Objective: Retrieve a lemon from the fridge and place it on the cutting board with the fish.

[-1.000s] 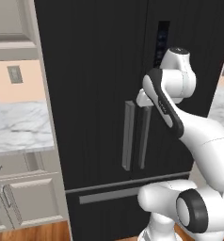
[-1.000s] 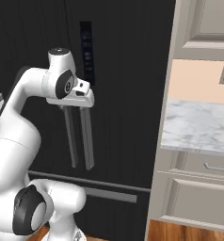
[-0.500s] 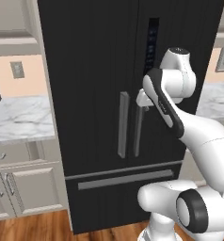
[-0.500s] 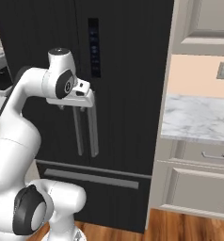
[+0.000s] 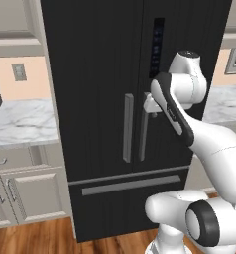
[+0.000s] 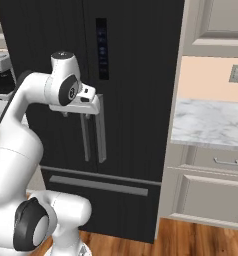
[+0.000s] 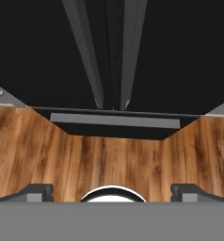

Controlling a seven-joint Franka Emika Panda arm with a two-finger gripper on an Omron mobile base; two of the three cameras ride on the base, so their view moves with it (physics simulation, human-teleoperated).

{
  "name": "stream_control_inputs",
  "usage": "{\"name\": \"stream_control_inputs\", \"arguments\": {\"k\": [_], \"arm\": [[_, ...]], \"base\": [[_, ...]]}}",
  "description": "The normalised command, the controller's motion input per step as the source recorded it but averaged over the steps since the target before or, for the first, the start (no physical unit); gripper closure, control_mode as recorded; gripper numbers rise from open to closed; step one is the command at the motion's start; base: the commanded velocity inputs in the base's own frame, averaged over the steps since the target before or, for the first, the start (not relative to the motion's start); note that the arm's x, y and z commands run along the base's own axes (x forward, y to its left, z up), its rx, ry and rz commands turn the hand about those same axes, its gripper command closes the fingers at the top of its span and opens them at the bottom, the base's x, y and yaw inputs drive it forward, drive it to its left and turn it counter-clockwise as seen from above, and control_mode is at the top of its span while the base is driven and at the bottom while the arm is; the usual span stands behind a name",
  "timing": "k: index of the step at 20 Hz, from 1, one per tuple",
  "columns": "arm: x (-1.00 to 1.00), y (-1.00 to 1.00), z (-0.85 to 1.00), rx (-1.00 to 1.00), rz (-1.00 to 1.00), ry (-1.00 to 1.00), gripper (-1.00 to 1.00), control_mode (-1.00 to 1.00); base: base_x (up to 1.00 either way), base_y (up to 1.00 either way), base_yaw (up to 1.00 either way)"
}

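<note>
The fridge (image 5: 105, 74) is a tall black French-door unit with both doors and the bottom drawer shut. Its two long grey handles (image 5: 135, 126) hang side by side at the middle. My gripper (image 5: 150, 110) hovers just in front of the upper end of the right handle, pointing down, open and empty. In the right base view the gripper (image 6: 83, 113) sits by the handles (image 6: 93, 135). The hand view looks down along the handles (image 7: 109, 52) to the drawer's grey bar (image 7: 115, 120), with the fingertips (image 7: 36, 192) wide apart. The lemon, the cutting board and the fish are out of view.
A marble counter (image 5: 21, 124) over grey cabinets (image 5: 26, 196) stands left of the fridge. Another marble counter (image 6: 211, 122) with a drawer (image 6: 216, 160) is on its right, beside a tall cabinet panel (image 6: 178, 100). Wood floor (image 7: 118, 160) lies in front.
The fridge looks slightly smaller, so the base has backed a little away from it. The arm keeps its pose by the handles and the gripper stays open.
</note>
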Motion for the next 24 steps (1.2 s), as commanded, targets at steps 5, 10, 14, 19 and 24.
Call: {"name": "stream_control_inputs", "arguments": {"k": [5, 10, 14, 19, 24], "arm": [[0.04, 0.00, -0.30, 0.00, -0.07, -0.04, -1.00, -1.00], [0.31, 0.00, -0.35, 0.00, -0.07, -0.16, -1.00, -1.00], [0.08, -0.05, -0.03, 0.00, 0.01, -0.05, -1.00, -1.00], [0.47, 0.00, -0.35, 0.00, 0.00, -0.22, -1.00, -1.00], [0.57, -0.01, -0.07, 0.00, 0.00, -0.09, -1.00, -1.00]], "base": [[0.00, 0.00, 0.00], [0.00, 0.00, 0.00], [0.00, 0.00, 0.00], [0.00, 0.00, 0.00], [0.00, 0.00, 0.00]]}}
